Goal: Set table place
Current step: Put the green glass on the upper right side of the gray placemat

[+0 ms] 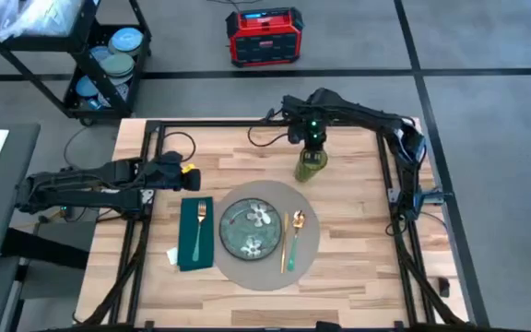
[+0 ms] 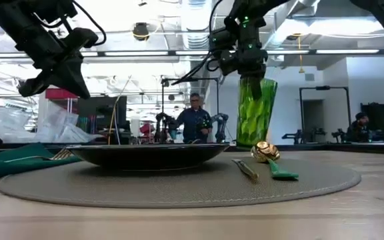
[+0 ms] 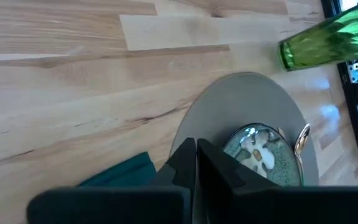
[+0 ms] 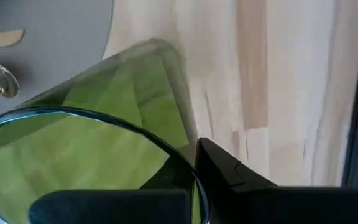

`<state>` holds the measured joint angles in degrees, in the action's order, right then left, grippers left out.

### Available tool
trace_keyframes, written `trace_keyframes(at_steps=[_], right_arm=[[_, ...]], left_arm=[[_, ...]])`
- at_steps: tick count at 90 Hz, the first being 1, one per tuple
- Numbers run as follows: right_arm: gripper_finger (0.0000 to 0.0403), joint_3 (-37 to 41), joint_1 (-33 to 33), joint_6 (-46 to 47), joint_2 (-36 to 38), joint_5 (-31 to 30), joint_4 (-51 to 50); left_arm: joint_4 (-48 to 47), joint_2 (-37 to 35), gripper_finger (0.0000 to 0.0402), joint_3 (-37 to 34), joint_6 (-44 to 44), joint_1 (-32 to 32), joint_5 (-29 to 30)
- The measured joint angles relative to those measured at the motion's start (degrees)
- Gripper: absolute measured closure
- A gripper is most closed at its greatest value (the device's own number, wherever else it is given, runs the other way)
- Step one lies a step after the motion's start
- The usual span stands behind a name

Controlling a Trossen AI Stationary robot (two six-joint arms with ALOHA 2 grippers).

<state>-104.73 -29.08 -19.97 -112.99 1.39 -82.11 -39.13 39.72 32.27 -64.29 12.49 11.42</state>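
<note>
Right arm parking the green glass (image 1: 310,164) at the mat's (image 1: 310,247) far edge

Right gripper (image 1: 312,140) is clamped on the rim, one finger (image 4: 229,171) outside the wall. Glass looks slick and breakable, so the rim pinch seems the safe hold. Left gripper (image 1: 166,173) hangs closed, empty, beside the napkin (image 1: 194,234). Count on the table (image 1: 367,231): one mat, one plate (image 1: 253,228), one napkin, one fork (image 1: 200,221), one knife, one spoon (image 1: 297,221).

On the light plank-topped wooden table (image 1: 358,267), the round grey placemat (image 1: 310,242) lies at centre frame, bearing the flowered plate (image 1: 253,229). The dark green napkin (image 1: 194,242) lies left of it; the green glass tumbler (image 1: 310,165) stands above it.
</note>
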Motion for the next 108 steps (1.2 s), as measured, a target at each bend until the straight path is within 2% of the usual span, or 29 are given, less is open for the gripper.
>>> trace_keyframes(at_steps=[39,52,80,108], right_arm=[[0.0403,0.0,1.39,-2.63,-0.63,-3.17,-0.87],[0.0403,0.02,2.8,-3.5,-1.9,-6.11,-2.53],[0.0402,-0.14,5.85,-4.57,-3.32,-6.23,-2.67],[0.039,-0.05,5.35,-3.51,-3.46,-6.08,-3.0]], left_arm=[[0.04,0.0,0.0402,0.0,0.04,0.0,1.49],[0.08,0.0,0.0402,0.0,0.02,0.0,1.49],[0.11,0.02,0.0402,0.02,-0.09,-0.02,1.46],[0.05,0.02,0.0402,0.02,0.12,-0.02,1.46]])
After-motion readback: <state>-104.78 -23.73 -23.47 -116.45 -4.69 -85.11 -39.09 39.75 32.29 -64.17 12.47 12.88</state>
